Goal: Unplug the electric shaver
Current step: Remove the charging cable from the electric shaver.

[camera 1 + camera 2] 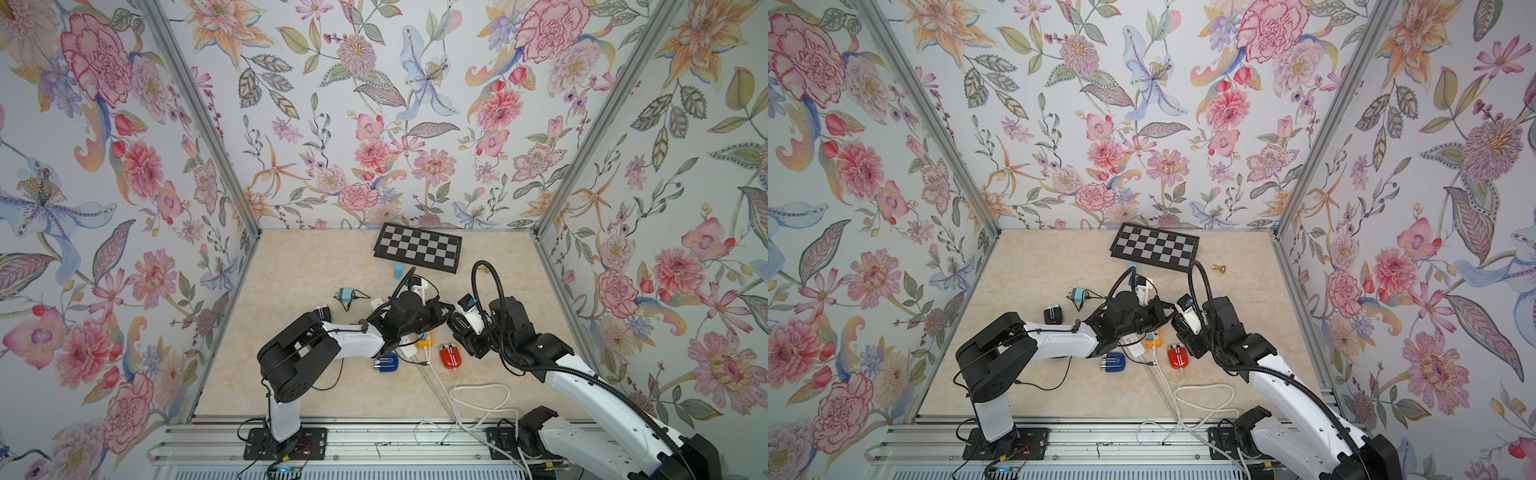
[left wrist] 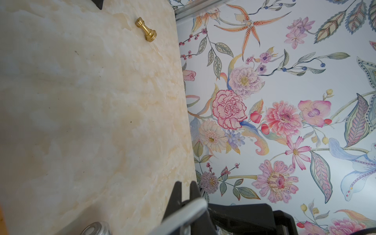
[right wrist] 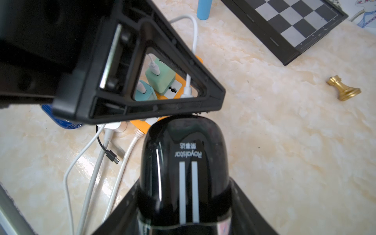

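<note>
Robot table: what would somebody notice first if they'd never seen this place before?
The flowery wallpaper on the walls jumps out first. Then, in the middle, the right gripper clamps a shiny black shaver beside an orange power strip full of green chargers and white cables. A chessboard lies at the back, with a gold chess piece on its side nearby.
</note>
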Available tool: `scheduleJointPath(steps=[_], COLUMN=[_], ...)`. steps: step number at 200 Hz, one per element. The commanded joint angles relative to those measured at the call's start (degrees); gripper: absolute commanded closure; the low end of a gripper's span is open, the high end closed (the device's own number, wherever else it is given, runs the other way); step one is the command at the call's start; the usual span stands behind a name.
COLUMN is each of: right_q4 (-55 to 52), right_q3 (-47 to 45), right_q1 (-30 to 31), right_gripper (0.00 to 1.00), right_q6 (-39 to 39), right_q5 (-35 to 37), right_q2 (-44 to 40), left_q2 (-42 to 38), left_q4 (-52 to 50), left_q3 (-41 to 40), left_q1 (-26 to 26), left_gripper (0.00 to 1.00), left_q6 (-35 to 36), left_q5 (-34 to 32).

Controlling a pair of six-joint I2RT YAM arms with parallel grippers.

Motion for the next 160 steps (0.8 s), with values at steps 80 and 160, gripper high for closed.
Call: scheduleJointPath(steps=[80, 160], right_q4=[-1.4, 6.1], right_q3=[0.9, 5.2], right_q1=[-9.5, -13.9], right_gripper=[0.8, 0.75], right_q6=[-8.1, -11.3], right_q5=[-10.9, -5.4], right_q2=[1.8, 18.6], left_q2=[1.5, 5.2], left_q4=[-0.6, -0.6], left_q3=[2.7, 7.4], left_q1=[3.3, 2.9], left_gripper=[1.0, 1.0], left_q6=[1.0, 2.1], left_q5=[-5.2, 1.0])
